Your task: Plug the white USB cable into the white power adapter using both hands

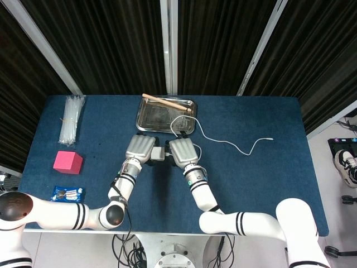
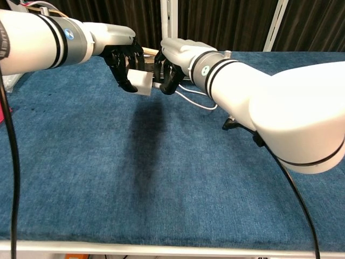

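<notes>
1. Left hand [image 2: 125, 62], raised above the table, holds the white power adapter [image 2: 141, 82] in curled fingers; we see the adapter just beside the right hand [image 2: 171, 67].
2. Right hand's fingers close around the plug end of the white USB cable [image 1: 234, 144], which meets the adapter's face in the chest view; we cannot tell whether the plug is seated.
3. From the head view we trace the cable from the hands, looping over the edge of a metal tray [image 1: 146, 120], then running right across the cloth to a free end lying on the table.
4. We note a dark blue cloth covering the table [image 1: 262, 184]; black ribbed curtains and pale metal posts stand behind it.
5. On the tray's far rim rests a wooden stick [image 1: 167, 101]. At the table's left lie a bundle of clear straws [image 1: 72, 118], a pink block [image 1: 68, 162] and a small blue packet [image 1: 68, 194].
6. Both hands' backs hide the fingers and the joint from above; the packet's print is too small to read.
</notes>
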Motion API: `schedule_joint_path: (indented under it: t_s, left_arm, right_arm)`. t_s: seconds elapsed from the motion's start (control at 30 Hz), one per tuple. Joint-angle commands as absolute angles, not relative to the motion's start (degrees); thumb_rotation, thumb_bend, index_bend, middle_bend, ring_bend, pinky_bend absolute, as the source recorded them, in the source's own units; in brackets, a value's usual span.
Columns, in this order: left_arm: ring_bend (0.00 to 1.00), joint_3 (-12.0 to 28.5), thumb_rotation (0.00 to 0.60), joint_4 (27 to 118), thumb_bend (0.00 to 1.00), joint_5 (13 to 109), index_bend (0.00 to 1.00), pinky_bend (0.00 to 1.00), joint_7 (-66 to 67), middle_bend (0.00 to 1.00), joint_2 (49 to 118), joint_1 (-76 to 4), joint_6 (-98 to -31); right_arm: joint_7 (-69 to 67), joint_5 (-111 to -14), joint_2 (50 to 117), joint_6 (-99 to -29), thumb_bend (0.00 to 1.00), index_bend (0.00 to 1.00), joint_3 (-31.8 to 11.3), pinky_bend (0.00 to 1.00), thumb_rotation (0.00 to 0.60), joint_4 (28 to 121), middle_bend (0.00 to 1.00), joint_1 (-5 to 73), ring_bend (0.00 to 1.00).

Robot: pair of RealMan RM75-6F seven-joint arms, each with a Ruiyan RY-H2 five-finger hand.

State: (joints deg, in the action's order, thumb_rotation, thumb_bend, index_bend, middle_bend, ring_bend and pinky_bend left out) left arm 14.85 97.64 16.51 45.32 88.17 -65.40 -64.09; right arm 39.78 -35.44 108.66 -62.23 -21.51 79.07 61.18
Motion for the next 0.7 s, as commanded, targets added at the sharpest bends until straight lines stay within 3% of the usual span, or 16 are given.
schedule_joint_path:
  t_s: [0.03,0.7]
  left_arm:
    - [0.32,14.7,0.6,97.8,0.21,16.7,0.44,0.18,45.2,0.46,87.9,-65.2,-64.1]
    - [0.32,15.0,0.6,98.9,0.21,16.5,0.44,0.18,45.8,0.46,87.3,-65.8,-64.7]
  right_arm:
    - [39.6,-35.6,108.1,-62.4,0.3,0.45,-21.3,0.11,0.6,79.7,0.47,60.6,0.33]
    - [39.3,-35.5,109.0,-62.7,0.33,0.53,-21.7,0.11,0.6,78.9,0.48,60.4,0.34]
